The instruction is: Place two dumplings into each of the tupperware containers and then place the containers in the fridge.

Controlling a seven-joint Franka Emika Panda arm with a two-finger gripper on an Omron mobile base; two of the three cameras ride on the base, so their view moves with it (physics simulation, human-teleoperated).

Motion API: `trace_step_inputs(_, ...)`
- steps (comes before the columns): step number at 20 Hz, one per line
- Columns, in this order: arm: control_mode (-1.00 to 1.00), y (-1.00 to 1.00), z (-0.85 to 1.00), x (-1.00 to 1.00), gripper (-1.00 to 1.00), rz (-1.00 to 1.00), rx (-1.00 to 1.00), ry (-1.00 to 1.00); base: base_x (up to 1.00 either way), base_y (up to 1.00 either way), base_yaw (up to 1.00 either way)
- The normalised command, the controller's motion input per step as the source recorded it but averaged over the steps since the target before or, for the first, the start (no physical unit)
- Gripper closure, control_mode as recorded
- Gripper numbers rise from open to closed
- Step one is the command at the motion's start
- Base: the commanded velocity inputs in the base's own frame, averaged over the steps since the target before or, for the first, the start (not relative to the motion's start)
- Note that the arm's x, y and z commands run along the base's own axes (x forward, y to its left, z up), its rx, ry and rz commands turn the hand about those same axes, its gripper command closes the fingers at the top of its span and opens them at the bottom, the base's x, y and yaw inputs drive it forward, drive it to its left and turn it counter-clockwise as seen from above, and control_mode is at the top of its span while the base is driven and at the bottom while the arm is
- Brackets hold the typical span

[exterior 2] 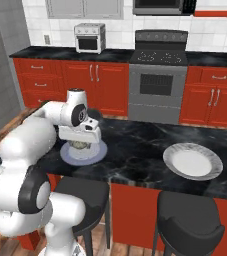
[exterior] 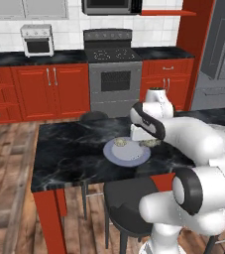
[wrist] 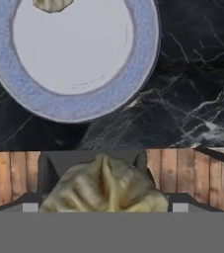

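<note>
Hand view, read left to right: my left finger tip, a pale crimped dumpling [wrist: 103, 185] wedged in the middle, then my right finger tip. My gripper [wrist: 103, 190] is clamped on that dumpling, jaws standing wide around it.

Above it in this view sits a round grey-blue plate [wrist: 143, 64] on the black marble island counter [wrist: 192, 99]. A second dumpling [wrist: 53, 4] peeks in at the plate's far edge.

From the left base view, my gripper [exterior: 142, 134] hangs just over the plate [exterior: 126, 155], at its right side. One dumpling [exterior: 120, 143] lies on the plate's far left part and the other is held in my gripper.

My judgement: the hold looks shallow, with the dumpling bulging past the tips. A quick swing could let it slip and roll off the counter.
</note>
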Motion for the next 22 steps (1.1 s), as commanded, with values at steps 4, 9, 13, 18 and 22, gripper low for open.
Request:
trace_step_inputs(4, -1.0, 0.02, 0.63, -0.7, 1.0, 0.0, 0.0, 0.0, 0.0, 0.0, 0.0)
trace_step_inputs(9, -1.0, -0.11, 0.26, -0.88, 1.0, 0.0, 0.01, 0.0, 0.0, 0.0, 0.0)
trace_step_inputs(13, -1.0, 0.0, 0.21, -0.59, 1.0, 0.0, 0.0, 0.0, 0.0, 0.0, 0.0)
trace_step_inputs(18, -1.0, 0.05, 0.13, -0.06, 1.0, 0.0, 0.0, 0.0, 0.0, 0.0, 0.0)
trace_step_inputs(22, 1.0, 0.0, 0.0, 0.0, 1.0, 0.0, 0.0, 0.0, -0.45, -0.23, 0.0)
